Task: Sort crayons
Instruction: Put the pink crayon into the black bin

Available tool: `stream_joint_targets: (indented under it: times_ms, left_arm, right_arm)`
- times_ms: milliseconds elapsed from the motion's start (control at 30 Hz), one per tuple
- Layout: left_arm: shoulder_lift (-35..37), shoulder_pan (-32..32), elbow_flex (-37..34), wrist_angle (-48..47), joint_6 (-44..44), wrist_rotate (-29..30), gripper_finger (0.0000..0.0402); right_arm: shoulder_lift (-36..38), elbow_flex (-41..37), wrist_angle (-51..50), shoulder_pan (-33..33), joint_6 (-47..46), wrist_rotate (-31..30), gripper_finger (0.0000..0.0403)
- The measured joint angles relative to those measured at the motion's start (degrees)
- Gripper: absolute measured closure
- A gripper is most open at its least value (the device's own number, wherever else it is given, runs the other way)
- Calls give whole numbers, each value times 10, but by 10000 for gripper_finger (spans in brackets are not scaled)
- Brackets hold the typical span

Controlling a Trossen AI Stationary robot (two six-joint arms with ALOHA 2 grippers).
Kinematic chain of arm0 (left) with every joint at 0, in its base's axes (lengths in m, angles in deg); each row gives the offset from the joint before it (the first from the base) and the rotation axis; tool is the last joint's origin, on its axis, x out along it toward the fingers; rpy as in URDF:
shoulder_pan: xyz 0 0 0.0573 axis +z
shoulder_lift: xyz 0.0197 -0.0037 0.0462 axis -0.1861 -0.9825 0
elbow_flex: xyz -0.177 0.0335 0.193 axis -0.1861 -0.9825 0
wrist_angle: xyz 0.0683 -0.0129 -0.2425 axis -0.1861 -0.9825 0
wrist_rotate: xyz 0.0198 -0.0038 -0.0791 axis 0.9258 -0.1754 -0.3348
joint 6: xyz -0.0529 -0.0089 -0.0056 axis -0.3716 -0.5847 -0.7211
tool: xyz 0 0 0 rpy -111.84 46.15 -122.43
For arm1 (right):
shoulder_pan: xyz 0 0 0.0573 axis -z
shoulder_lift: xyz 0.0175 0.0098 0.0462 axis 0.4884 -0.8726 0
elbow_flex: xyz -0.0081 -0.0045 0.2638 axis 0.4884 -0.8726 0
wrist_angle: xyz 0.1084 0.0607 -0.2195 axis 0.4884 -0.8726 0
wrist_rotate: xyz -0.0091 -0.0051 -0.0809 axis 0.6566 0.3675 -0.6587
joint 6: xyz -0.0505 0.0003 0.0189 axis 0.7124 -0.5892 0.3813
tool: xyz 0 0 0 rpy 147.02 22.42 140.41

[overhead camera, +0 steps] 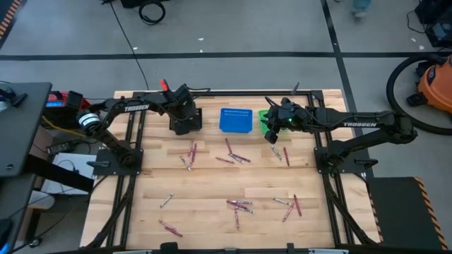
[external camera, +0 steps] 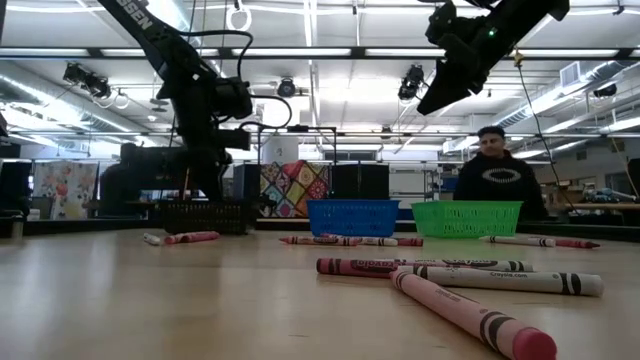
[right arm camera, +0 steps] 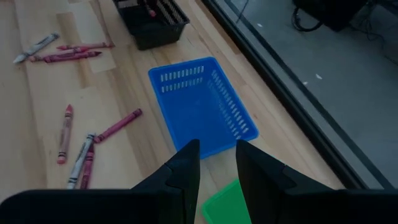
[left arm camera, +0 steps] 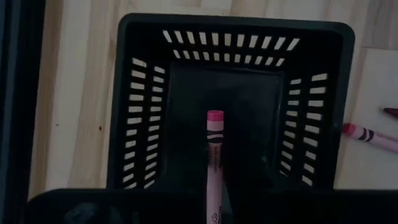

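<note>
In the left wrist view a pink crayon (left arm camera: 214, 163) runs off the bottom edge, its lower end lost, and the dark blur across the bottom hides how it is gripped. At the right edge another crayon (left arm camera: 373, 135) is cut off.

In the right wrist view the green basket (right arm camera: 225, 205) shows only a corner at bottom centre, and the black basket (right arm camera: 152, 22) is clipped by the top edge; its contents are too small to make out.

In the high view the green basket's far side sits under the right gripper (overhead camera: 271, 134). Crayon colours there can be told apart.

In the low view the left arm (external camera: 205, 110) covers part of the black basket at left.
</note>
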Motion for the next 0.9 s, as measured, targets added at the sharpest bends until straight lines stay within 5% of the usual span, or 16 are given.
stream_joint_targets:
  times_ms: [900]
  left_arm:
    - [0, -1, 0, -1, -29, 0, 325]
  right_arm:
    - [0, 0, 0, -11, 4, -18, 276]
